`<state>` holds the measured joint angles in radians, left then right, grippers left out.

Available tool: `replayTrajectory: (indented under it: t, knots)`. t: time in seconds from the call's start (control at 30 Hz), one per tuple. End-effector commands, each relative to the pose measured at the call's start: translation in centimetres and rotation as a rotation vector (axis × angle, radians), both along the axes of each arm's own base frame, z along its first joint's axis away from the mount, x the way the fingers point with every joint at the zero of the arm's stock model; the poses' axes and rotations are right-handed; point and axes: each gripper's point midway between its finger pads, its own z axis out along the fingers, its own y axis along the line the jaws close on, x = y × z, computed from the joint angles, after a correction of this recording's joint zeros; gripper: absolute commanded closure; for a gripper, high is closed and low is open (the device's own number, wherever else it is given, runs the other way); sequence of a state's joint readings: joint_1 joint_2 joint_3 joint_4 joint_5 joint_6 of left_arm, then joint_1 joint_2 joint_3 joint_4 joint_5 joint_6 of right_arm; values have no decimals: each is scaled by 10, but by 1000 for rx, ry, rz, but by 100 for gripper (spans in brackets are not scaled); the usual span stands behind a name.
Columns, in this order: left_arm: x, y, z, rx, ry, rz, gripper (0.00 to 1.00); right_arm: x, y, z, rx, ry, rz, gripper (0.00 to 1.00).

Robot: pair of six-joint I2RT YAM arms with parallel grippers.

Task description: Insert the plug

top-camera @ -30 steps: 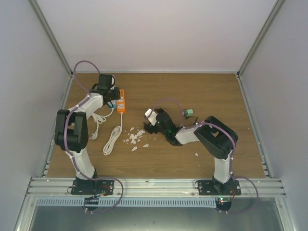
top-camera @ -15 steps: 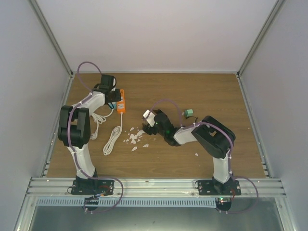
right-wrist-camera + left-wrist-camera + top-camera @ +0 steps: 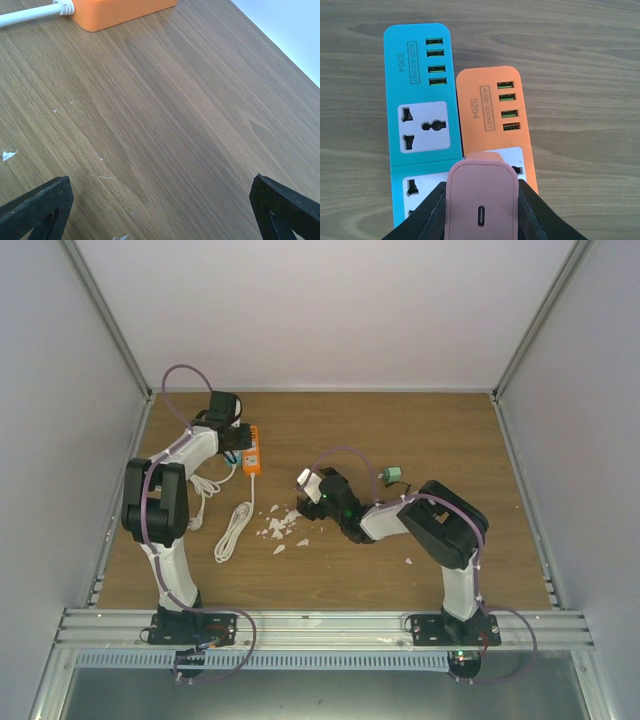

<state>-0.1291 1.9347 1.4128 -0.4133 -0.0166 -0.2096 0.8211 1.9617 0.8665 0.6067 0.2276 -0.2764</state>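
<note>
My left jaws grip a pink plug [image 3: 481, 202], clamped on both its sides; its face shows one slot-shaped port. Ahead of the jaws and to their left lies a blue strip [image 3: 417, 125], printed "4USB SOCKET" and "S204" beside four green USB ports, with a white socket nearer the jaws. Touching it, straight ahead of the jaws, an orange strip [image 3: 494, 125] carries the same two labels and four green ports. The plug hides most of its socket, and I cannot tell whether the two touch. My right jaws stand wide open over the worktop [image 3: 165, 125]. The orange strip's end and its white cable [image 3: 30, 15] lie ahead to their left.
</note>
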Motion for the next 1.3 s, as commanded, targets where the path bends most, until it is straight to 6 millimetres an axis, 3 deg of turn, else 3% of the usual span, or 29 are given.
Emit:
replayTrajectory:
  t: [0.0,0.33,0.47,0.7,1.27]
  knots:
    - [4,-7,2,-4,0,-26,100,3,6,-1,-11,-18,-3,0]
    - [7,-10,-29,-12,65,-28,100,3,6,-3,-21,-21,-6,1]
    - [6,-9,-31,-6,71,-30,100,4,6,-3,-24,-23,-8,0]
    - [6,0,-17,47,65,-12,100,4,7,-3,-28,-23,-5,0]
    - [1,-6,-41,138,136,-37,100,4,8,-8,-51,-22,-7,0]
